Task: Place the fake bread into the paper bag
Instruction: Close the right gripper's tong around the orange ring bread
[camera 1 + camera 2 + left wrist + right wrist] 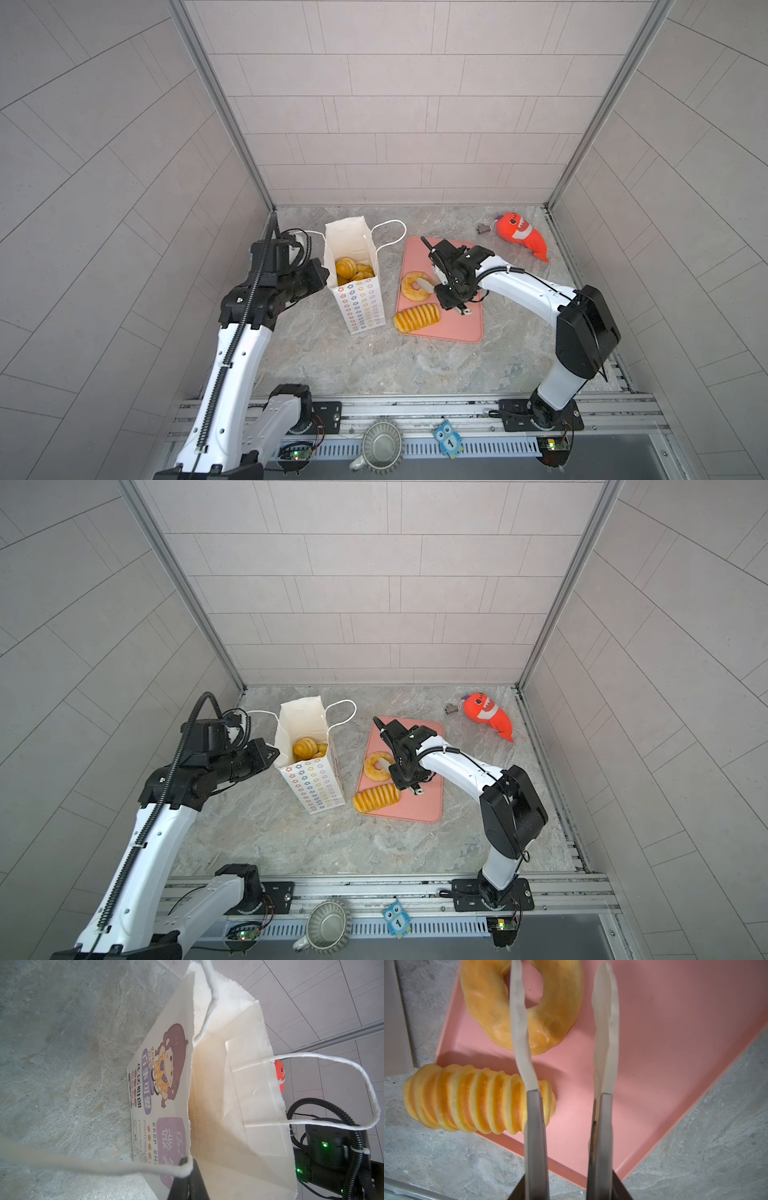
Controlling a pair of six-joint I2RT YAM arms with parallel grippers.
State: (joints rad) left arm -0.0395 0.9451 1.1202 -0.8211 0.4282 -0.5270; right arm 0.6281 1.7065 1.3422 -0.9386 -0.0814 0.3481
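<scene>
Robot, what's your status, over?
Left gripper shut on paper bag rim. Right gripper holds tongs, open over ring doughnut. Ridged roll straddles pink tray edge. Nothing between tray and bag.

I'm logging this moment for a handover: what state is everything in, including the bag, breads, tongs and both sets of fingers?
paper bag: upright, open.
bread in the bag: several pieces inside.
ring doughnut: flat on the pink tray, not gripped.
ridged roll: lying across the tray's edge, free.
tongs: open, one tip above the doughnut.
left gripper: fingers shut on the bag's rim.
right gripper: shut on the tongs.
plush fish: lying apart, untouched.
</scene>
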